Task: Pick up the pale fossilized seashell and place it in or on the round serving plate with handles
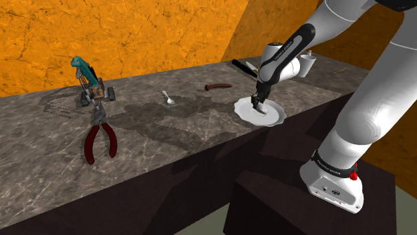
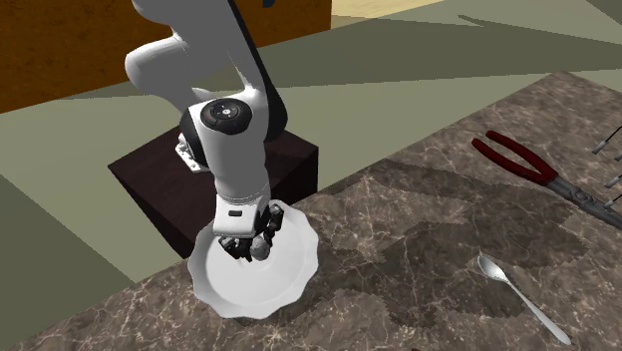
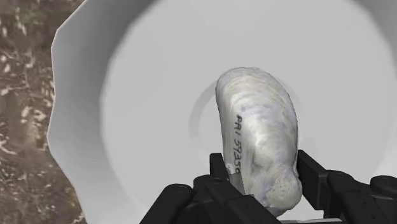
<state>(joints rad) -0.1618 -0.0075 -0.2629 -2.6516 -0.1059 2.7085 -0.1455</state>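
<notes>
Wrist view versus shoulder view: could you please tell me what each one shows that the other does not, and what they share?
Wrist view: black lettering on the pale shell, which the fingers clasp over the white scalloped plate. Shoulder view: red-handled pliers, a spoon and a teal toy. Shared: the plate, the gripper over it, and the marbled counter.

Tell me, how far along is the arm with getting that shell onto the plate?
Nearly finished. Done: the pale seashell is off the counter, clasped by the gripper. In hand: it hangs over the middle of the white plate; whether it touches the plate, I cannot tell. Left: open the fingers and draw away.
</notes>
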